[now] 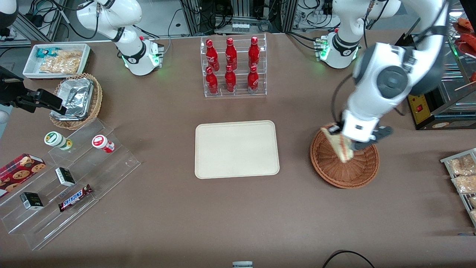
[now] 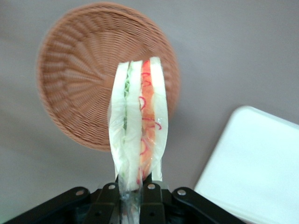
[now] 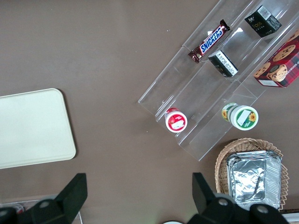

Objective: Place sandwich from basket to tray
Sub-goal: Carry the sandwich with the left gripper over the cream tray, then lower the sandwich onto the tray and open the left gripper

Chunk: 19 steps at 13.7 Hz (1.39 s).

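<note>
My left gripper (image 1: 353, 144) hangs above the reddish-brown wicker basket (image 1: 334, 171) and is shut on the sandwich (image 1: 340, 145). The wedge of white bread with red and green filling is lifted clear of the basket floor. In the left wrist view the sandwich (image 2: 138, 121) sticks out from between the black fingers (image 2: 108, 200), wrapped in clear film, with the basket (image 2: 79, 93) below it and empty. The cream tray (image 1: 236, 149) lies flat at the table's middle, beside the basket; one corner of the tray (image 2: 257, 172) shows in the wrist view.
A clear rack of red bottles (image 1: 233, 67) stands farther from the front camera than the tray. Toward the parked arm's end are a lighter basket with a foil container (image 1: 76, 100), a white bin of snacks (image 1: 55, 60) and an acrylic stepped stand (image 1: 67, 178). A wire rack of pastries (image 1: 463, 178) sits at the working arm's end.
</note>
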Motion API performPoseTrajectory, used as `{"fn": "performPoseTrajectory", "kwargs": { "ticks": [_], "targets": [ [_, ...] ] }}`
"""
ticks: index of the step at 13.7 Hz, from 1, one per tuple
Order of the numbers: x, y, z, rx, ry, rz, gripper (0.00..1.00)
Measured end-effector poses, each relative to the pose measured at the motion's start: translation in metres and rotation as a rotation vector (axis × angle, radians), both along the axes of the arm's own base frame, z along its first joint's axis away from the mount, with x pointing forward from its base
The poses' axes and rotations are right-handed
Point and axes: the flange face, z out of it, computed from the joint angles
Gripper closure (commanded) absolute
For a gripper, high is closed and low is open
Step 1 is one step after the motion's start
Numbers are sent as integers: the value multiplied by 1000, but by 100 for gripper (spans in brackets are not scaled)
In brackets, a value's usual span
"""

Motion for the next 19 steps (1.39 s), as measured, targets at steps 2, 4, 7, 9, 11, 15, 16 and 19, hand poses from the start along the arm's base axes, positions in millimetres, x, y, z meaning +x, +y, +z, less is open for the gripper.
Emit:
{"fn": "performPoseTrajectory", "kwargs": {
  "ticks": [2, 4, 7, 9, 11, 15, 16, 19],
  "targets": [
    [-21, -68, -13, -9, -4, -84, 94],
    [-35, -131, -34, -34, -23, -128, 94],
    [-50, -204, -78, -80, -43, -188, 94],
    [-62, -244, -105, -110, -57, -204, 94],
    [-70, -269, -126, -119, -48, -227, 94],
    [-71, -294, -153, -123, -29, -247, 94],
    [-69, -296, -159, -126, -29, -247, 94],
    [-62, -299, -183, -107, -42, -266, 91]
  ]
}}
